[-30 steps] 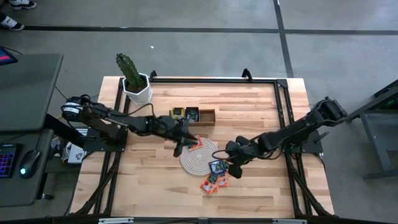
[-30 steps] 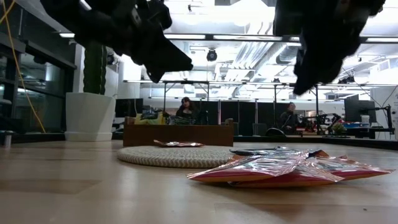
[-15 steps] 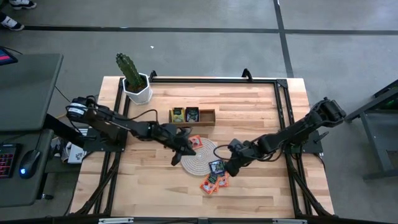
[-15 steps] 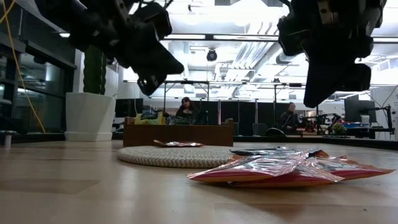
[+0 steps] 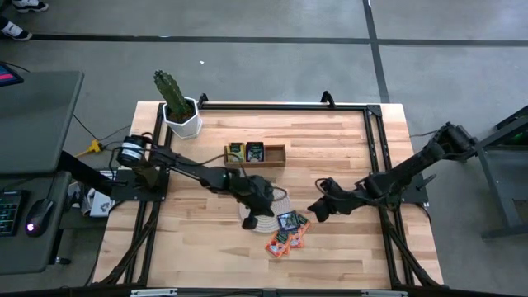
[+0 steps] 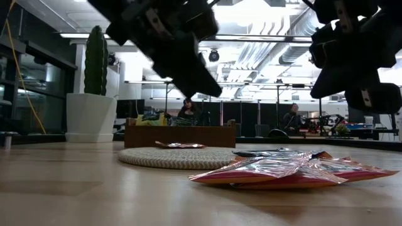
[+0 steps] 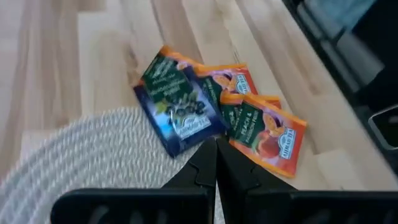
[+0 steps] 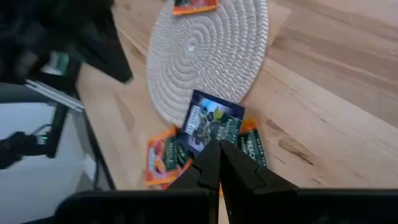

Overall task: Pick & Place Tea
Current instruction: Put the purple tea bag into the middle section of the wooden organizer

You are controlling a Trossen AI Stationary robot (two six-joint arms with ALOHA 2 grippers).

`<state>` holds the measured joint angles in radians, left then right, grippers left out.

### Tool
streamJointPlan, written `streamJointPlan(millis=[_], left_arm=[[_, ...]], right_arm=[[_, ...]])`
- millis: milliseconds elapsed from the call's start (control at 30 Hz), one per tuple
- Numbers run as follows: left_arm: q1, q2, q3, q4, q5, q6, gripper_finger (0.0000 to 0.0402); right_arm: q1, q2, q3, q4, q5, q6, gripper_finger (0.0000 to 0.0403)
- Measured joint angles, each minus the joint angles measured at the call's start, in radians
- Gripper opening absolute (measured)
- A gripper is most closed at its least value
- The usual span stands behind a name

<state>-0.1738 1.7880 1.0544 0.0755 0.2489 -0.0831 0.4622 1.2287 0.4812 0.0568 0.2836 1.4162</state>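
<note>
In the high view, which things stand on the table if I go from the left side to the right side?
Potted cactus → wooden tray → round woven mat, partly under the left gripper → cluster of tea sachets → right gripper.

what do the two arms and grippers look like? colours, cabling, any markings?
Both arms are dark, near-black, jointed links. The left gripper and right gripper each end in two slim black fingers tapering to a point. The left arm has a silver-and-black round joint housing near its base, with a yellow cable beside it. No markings legible.
</note>
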Motion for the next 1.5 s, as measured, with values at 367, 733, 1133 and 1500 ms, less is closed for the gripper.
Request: streamJointPlan(millis=[367, 733, 1133, 1500], left_arm=[[-0.056, 0.102, 0.137, -0.086, -0.133, 0.125, 0.0], [-0.058, 0.196, 0.199, -0.097, -0.149, 0.105, 0.0], [-0.063, 0.264, 0.213, -0.08, -0.158, 0.051, 0.0], [-0.062, 0.265, 0.211, -0.122, -0.188, 0.052, 0.0]], right_arm=[[-0.013, -0.016, -0.022, 0.017, 0.01, -0.01, 0.0003], [-0.013, -0.011, -0.022, 0.01, 0.024, -0.029, 0.0004], [-0.01, -0.01, -0.022, 0.009, 0.026, -0.03, 0.0004], [-0.007, -0.01, -0.022, 0.033, -0.026, -0.038, 0.0016]])
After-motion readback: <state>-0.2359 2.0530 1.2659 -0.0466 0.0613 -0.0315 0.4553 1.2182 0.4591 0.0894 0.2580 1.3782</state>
